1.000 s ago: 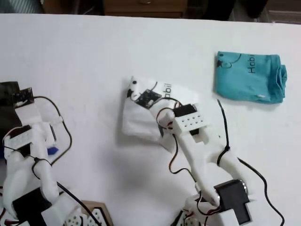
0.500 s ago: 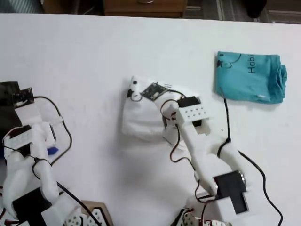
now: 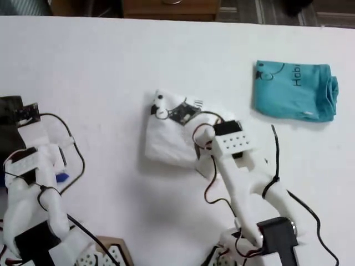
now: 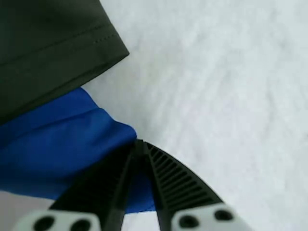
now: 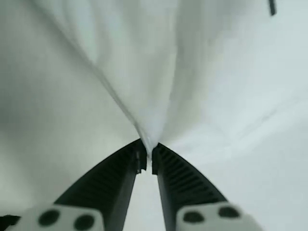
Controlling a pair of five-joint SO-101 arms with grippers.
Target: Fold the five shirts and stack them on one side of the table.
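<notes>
Right end effector [image 5: 147, 155] clamped on a pinched fold of white shirt [image 3: 165, 143], mid worktop [image 3: 94, 72] — left end effector [image 4: 139, 145] jaws together, tip at blue shirt [image 4: 53, 144] edge.

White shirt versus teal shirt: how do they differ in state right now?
The white shirt is rumpled at the middle of the table; the teal shirt is folded into a neat rectangle toward its right side. The right gripper is shut on a fold of the white shirt; nothing touches the teal shirt. Both carry dark print.
</notes>
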